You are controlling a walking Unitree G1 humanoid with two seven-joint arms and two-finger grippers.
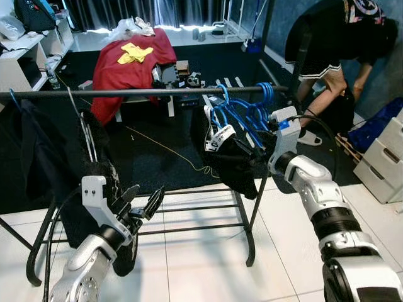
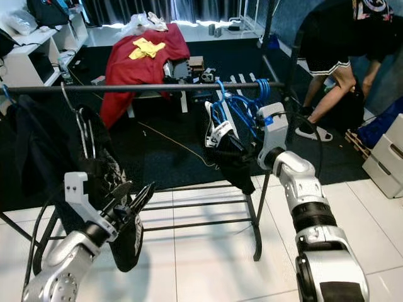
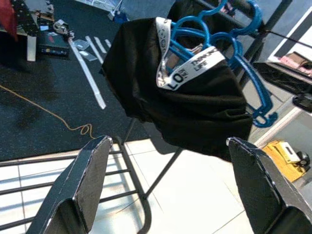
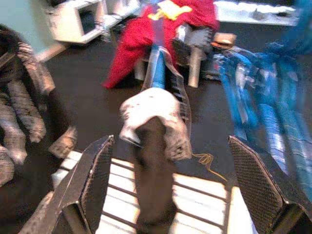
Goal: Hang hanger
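Note:
Several blue hangers (image 1: 249, 110) hang bunched at the right end of the black rack rail (image 1: 145, 92). A black garment with a white lettered band (image 1: 230, 157) hangs from them. My right gripper (image 4: 169, 141) is raised right beside this bunch. It is open, and the blue hanger (image 4: 157, 68) with the garment (image 4: 153, 141) lies just ahead between its fingers (image 4: 92, 175). My left gripper (image 1: 141, 207) is low at the left, below the rail. It stands open and holds nothing, and it faces the garment (image 3: 185, 102) from a distance.
Dark clothes (image 1: 38, 151) hang on the rail's left part. The rack's lower bars (image 1: 195, 207) run across the white tiles. A red cloth (image 1: 135, 69) lies beyond on black carpet. A person (image 1: 340, 38) bends at the back right, near white drawers (image 1: 384, 157).

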